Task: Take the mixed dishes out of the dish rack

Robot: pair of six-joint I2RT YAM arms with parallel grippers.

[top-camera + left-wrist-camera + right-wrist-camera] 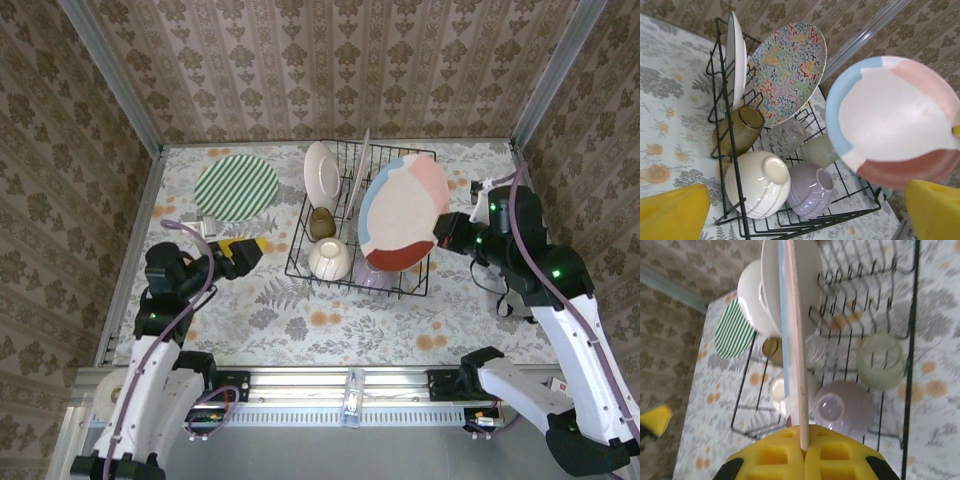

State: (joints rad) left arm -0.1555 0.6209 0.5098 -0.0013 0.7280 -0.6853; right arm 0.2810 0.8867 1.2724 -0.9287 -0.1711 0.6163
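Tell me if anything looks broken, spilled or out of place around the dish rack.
Nothing looks broken or spilled. Only the pastel-rimmed plate stands out: the right gripper pinches its edge, holding it tilted over the dish rack.

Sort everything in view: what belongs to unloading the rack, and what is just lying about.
Job: dish rack; pastel-rimmed plate, clamped in the right claw; patterned plate; white plate; amber cup; cream bowl; lilac bowl; pale-green cup; clear glass.
Lying about: green-striped plate, flat on the table left of the rack, perhaps already unloaded.
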